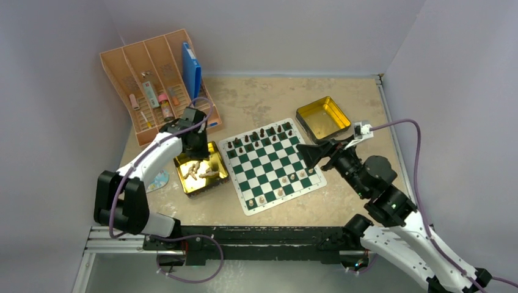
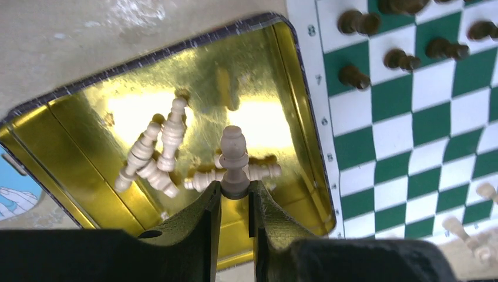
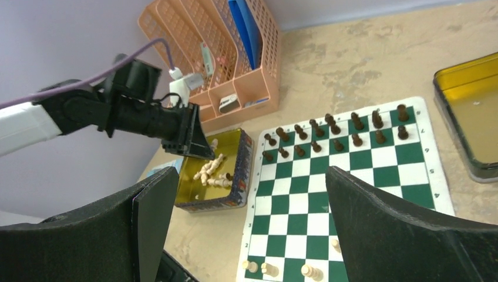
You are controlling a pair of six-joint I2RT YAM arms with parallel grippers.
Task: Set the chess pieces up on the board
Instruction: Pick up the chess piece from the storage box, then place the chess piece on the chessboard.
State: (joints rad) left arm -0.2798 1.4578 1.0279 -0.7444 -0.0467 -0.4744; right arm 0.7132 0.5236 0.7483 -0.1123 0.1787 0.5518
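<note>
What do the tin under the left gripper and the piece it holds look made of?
The tin: likely metal, glossy gold inside throwing bright reflections. The pale chess piece in the left gripper: probably turned wood, matte beige with lathe-like rings; plastic possible.

— How many gold tins?
— Two: the left tin [image 1: 204, 188] and the right tin [image 1: 324, 116]. One board [image 1: 269, 163].
— And the dark chessmen [image 3: 337, 144]?
— Sixteen, in two rows of eight.
— The light chess pieces [image 2: 170, 132]?
— Roughly six at the left tin (tangled, hard to separate), and at least five on the board.
</note>
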